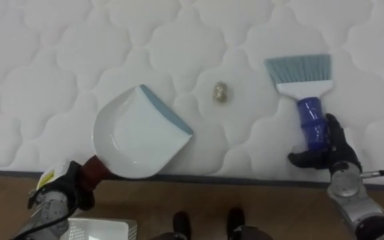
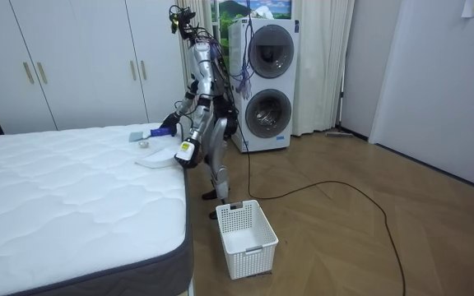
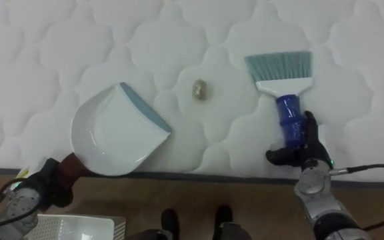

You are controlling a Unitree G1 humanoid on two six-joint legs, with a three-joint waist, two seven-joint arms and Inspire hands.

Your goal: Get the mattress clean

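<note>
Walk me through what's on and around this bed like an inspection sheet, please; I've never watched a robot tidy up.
Surface: white quilted mattress.
Job's things: small brownish scrap lies on the mattress between the white dustpan and the blue-handled brush; neither touches it.
Clutter: nothing seen.
Hands: left hand curled round the dustpan's handle at the bed's edge; right hand open beside the brush's handle, bristles pointing away from the robot.
Cables: nothing seen on the mattress.
Surroundings: white basket on the wooden floor by the robot's feet; stacked laundry machines and wardrobes behind.
</note>
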